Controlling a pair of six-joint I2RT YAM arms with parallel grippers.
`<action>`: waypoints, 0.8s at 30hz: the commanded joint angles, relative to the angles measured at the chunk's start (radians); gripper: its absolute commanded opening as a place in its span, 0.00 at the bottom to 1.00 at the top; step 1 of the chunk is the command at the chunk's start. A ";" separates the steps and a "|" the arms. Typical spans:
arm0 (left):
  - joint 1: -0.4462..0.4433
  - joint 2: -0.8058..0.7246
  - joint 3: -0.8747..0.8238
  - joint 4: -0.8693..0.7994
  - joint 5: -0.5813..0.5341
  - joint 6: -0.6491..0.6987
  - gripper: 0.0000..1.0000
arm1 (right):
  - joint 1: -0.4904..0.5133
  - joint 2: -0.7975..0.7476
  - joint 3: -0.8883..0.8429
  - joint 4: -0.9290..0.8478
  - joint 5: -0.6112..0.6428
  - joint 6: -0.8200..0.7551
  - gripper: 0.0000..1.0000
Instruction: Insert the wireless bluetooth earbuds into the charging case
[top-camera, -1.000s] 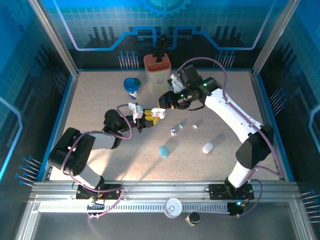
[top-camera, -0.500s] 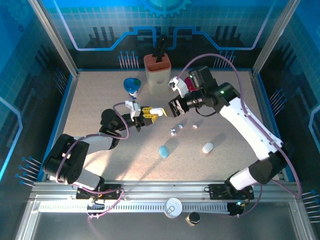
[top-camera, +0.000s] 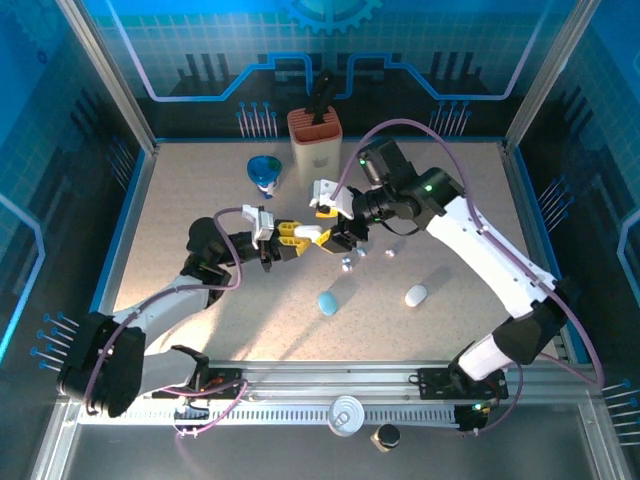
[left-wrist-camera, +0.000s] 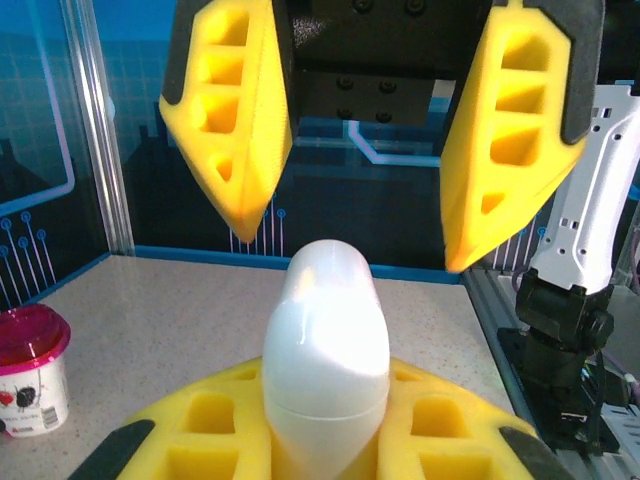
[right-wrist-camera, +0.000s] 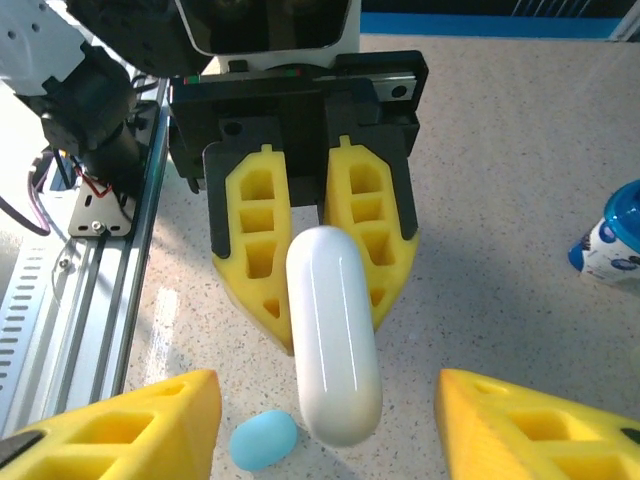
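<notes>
Cases first: one shut white case (left-wrist-camera: 325, 350), its lid seam visible, is clamped between the fingers of the left gripper (top-camera: 292, 240) above the middle of the table (top-camera: 200, 200). The right gripper (top-camera: 330, 226) faces it from 3 o'clock, with its jaws apart on both sides of the case tip, not touching it. The earbuds (top-camera: 347, 263) lie loose on the table at 4 o'clock from the grippers. A blue case (top-camera: 327, 301) lies at 6 o'clock from them and a second white case (top-camera: 416, 295) at 4 o'clock; both look shut. At 12 o'clock a holder (top-camera: 315, 140) contains a dark tool (top-camera: 322, 95).
</notes>
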 joint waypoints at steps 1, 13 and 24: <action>0.005 -0.029 0.034 -0.074 0.030 0.041 0.00 | 0.024 0.024 0.039 -0.050 -0.015 -0.051 0.53; 0.005 -0.044 0.021 -0.019 0.019 -0.003 0.00 | 0.042 0.019 -0.015 -0.027 0.021 -0.034 0.31; 0.005 -0.069 0.026 -0.062 0.006 -0.010 0.25 | 0.040 -0.007 -0.069 0.048 0.053 0.027 0.15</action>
